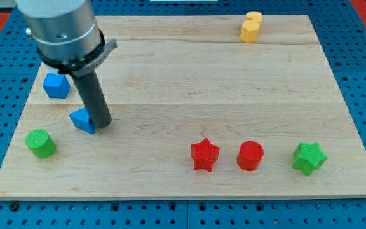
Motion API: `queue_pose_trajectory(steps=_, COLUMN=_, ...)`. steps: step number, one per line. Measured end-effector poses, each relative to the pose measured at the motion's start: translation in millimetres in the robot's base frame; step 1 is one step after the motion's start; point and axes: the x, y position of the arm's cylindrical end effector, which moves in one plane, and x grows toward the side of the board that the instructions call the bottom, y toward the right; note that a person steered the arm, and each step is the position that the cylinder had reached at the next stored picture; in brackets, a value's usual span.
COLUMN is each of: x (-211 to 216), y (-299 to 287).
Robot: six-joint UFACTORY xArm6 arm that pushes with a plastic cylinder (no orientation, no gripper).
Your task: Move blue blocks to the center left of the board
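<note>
Touching the small blue triangular block [82, 119] at the wooden counter's [189, 83] left, my tip [102, 123] rests; a blue cube [56, 85] sits near; a rod end effector is fitted.

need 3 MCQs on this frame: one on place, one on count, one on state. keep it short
1. Where does the yellow plastic block sit on the wooden board?
A. view's top right
B. view's bottom left
C. centre

2. How many red blocks are there?
A. one
B. two
C. three

3. My tip is:
A. far from every block
B. resting on a green block
C. right beside the small blue triangular block

Key:
1 A: it stands near the top edge, right of the middle.
2 B: a red star block and a red cylinder block.
3 C: the rod's end stands against that block's right side.
</note>
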Motion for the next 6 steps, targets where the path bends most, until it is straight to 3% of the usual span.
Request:
queue_pose_trajectory(steps=2, x=27, y=31)
queue_pose_trajectory(steps=3, x=24, y=-4)
queue_pose_trajectory(steps=5, x=-56, y=-70)
queue_pose_trajectory(steps=6, x=-56, y=-32)
